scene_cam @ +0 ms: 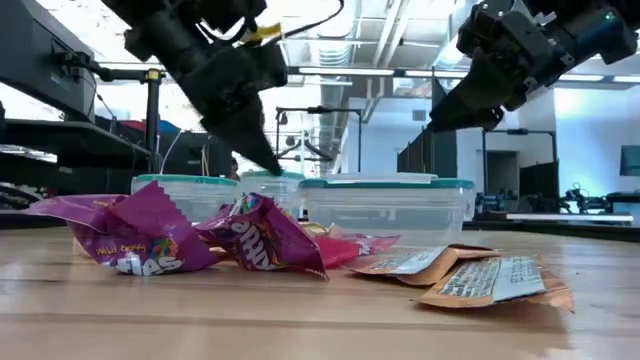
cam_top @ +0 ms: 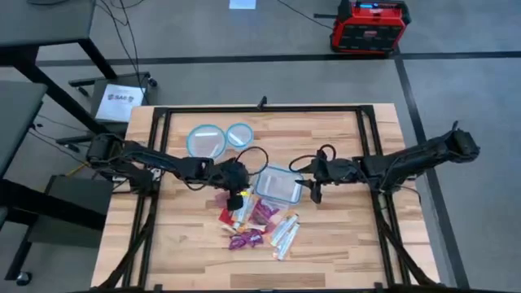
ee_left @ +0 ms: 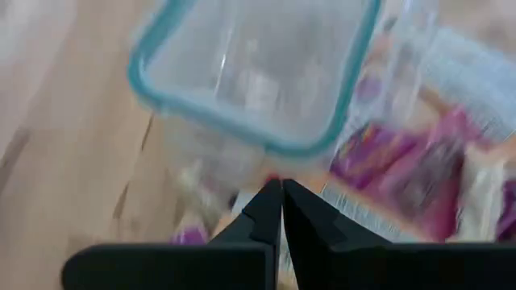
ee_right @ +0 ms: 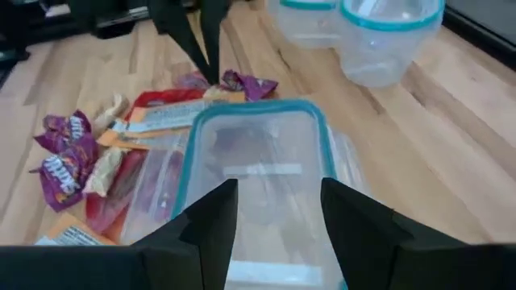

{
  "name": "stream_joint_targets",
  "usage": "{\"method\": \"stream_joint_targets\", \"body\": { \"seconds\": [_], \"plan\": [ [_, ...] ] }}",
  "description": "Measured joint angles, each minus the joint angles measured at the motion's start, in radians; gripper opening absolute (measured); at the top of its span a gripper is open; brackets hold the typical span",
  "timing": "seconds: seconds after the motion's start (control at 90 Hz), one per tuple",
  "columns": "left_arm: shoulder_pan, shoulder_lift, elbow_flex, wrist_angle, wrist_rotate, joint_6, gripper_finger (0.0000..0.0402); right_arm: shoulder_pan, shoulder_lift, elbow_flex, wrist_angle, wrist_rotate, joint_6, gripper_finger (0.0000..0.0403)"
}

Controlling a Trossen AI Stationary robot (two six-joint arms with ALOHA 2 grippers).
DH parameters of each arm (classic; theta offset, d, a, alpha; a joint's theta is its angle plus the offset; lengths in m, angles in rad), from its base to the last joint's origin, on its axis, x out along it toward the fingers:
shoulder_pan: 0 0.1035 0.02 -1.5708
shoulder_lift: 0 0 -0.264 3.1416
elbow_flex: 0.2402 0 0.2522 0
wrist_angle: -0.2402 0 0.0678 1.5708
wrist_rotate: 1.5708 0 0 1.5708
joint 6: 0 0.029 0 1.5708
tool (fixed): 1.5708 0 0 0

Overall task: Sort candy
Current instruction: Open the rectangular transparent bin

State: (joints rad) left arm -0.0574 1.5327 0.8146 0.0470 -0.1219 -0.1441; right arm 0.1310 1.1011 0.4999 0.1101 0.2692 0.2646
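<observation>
The left tool (cam_top: 236,198) hung over the top edge of the candy pile (cam_top: 256,224), with its 2 fingers pressed together and nothing between them. The tip pointed down at the sweets, just beside the near corner of the square tub (cam_top: 279,185).

The candy lay in a loose heap on the desk (cam_top: 342,244), in front of the square tub. The purple packets (scene_cam: 150,240) sat on the left of the heap in the low view. The orange and white bars (scene_cam: 470,275) sat on the right. None of the candy looked to be inside a tub yet, so the sorting seemed only just begun.

The 2 round tubs (cam_top: 218,138) stood further back on the desk.

The right tool (cam_top: 315,192) waited at the other side of the square tub, with its fingers apart and empty.

To do this step well, the left tool would need to open first, since shut fingers cannot pick anything up. It should go for 1 sweet at the edge of the heap. It should come down gently and stay clear of the tub, so the tub does not get bumped.
</observation>
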Motion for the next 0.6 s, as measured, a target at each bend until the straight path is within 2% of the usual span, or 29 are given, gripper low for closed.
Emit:
{"method": "stream_joint_targets", "body": {
  "seconds": [0.089, 0.311, 0.6],
  "plan": [
    [0.01, 0.024, -0.002, 0.005, 0.016, 0.009, 0.0, 0.005, 0.025, 0.001, 0.034, -0.003, 0.0, 0.0166],
    [0.016, 0.122, 0.012, 0.16, 0.068, 0.04, 0.0, 0.035, 0.179, 0.002, 0.109, -0.011, 0.009, 0.0166],
    [0.101, 0.235, 0.103, 0.211, 0.064, 0.116, 0.0, 0.003, 0.275, 0.003, 0.033, 0.013, 0.102, 0.0166]
  ]
}}
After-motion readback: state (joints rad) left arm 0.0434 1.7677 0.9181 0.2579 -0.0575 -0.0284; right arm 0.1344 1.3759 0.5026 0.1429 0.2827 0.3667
